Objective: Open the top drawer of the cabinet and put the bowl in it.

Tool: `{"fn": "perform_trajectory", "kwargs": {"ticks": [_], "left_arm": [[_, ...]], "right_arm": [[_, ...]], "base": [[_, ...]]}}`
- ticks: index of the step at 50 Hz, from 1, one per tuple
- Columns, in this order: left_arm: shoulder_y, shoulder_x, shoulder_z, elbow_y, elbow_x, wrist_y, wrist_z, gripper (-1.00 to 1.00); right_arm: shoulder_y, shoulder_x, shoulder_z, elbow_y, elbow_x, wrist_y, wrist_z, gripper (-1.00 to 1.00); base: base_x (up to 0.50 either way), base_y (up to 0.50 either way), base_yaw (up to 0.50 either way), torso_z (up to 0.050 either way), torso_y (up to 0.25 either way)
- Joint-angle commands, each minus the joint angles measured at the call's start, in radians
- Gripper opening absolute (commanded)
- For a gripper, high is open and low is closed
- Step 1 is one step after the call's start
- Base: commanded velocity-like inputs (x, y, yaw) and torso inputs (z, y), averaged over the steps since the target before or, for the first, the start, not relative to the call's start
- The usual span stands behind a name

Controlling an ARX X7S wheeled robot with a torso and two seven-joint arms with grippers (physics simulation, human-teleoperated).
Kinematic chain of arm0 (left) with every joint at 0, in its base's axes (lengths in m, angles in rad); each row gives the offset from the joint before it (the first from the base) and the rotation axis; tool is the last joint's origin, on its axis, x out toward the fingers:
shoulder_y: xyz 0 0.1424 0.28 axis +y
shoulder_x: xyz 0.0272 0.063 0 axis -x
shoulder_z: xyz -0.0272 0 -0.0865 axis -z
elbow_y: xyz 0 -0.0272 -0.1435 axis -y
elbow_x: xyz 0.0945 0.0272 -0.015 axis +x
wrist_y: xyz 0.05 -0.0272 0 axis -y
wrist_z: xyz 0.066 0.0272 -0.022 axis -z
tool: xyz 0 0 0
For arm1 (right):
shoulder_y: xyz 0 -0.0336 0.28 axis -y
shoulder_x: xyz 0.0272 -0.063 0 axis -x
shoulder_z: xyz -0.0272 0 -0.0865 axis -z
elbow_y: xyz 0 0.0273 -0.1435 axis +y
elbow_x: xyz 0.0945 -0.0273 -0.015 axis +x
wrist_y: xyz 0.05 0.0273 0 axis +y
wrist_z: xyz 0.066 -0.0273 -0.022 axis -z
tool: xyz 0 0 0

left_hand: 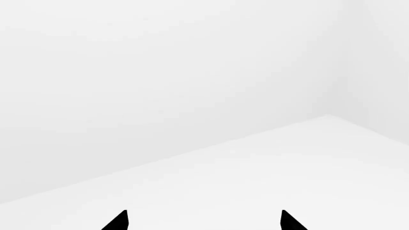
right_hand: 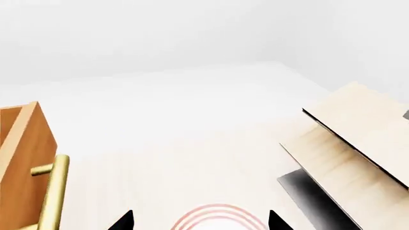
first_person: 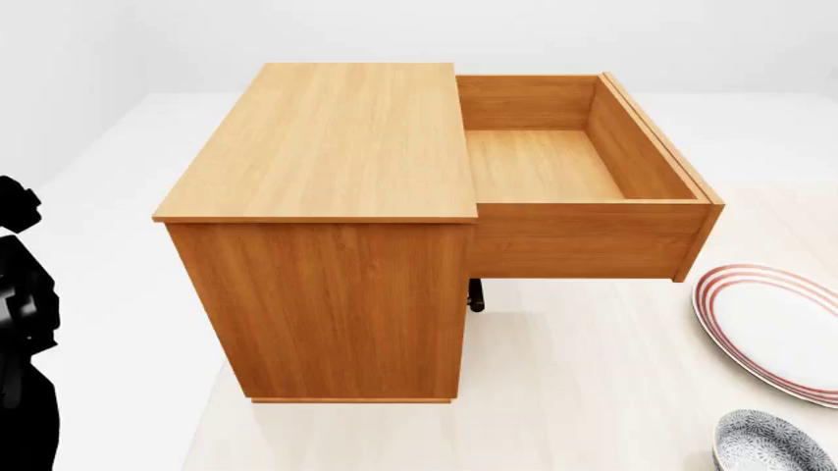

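Observation:
The cabinet [first_person: 328, 137] stands in the middle of the head view. Its top drawer [first_person: 583, 240] is pulled out to the right, and the inside is bare. The grey-blue speckled bowl [first_person: 772, 444] sits on the floor at the lower right corner, apart from the drawer. My left gripper [left_hand: 204, 221] is open, its tips wide apart over white floor. My right gripper [right_hand: 200, 221] is also open and holds nothing, with the red-ringed plate [right_hand: 217, 215] below it. The drawer's brass handle [right_hand: 54, 191] shows beside the right gripper.
The red-ringed white plate [first_person: 779, 329] lies on the floor to the right of the drawer, just behind the bowl. A pale wooden shelf rack [right_hand: 357, 143] leans on the far side of the plate. My left arm [first_person: 20, 324] hangs left of the cabinet.

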Motion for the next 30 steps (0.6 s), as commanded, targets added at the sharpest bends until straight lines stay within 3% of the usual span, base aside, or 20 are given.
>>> {"fn": "perform_trajectory", "kwargs": {"ticks": [1,8,14,30], "left_arm": [[-0.005,-0.001,0.003,0.000,0.001,-0.003,-0.002,1.00],[-0.003,-0.006,0.004,0.000,0.000,-0.004,-0.005,1.00],[-0.003,-0.003,0.005,0.000,0.000,-0.005,-0.007,1.00],[-0.001,-0.003,0.006,0.000,-0.001,-0.004,-0.008,1.00]], "right_arm": [[-0.431,0.155,0.271,-0.151,0.200,-0.035,-0.011,1.00],[-0.859,0.170,0.552,-0.221,0.173,-0.095,-0.063,1.00],[-1.080,0.132,0.714,-0.223,0.133,-0.094,-0.128,1.00],[-1.272,0.126,0.721,-0.245,0.082,-0.121,-0.237,1.00]], "base": [[0.00,0.00,0.00,0.000,0.000],[0.00,0.00,0.00,0.000,0.000],[0.00,0.00,0.00,0.000,0.000],[0.00,0.00,0.00,0.000,0.000]]}}
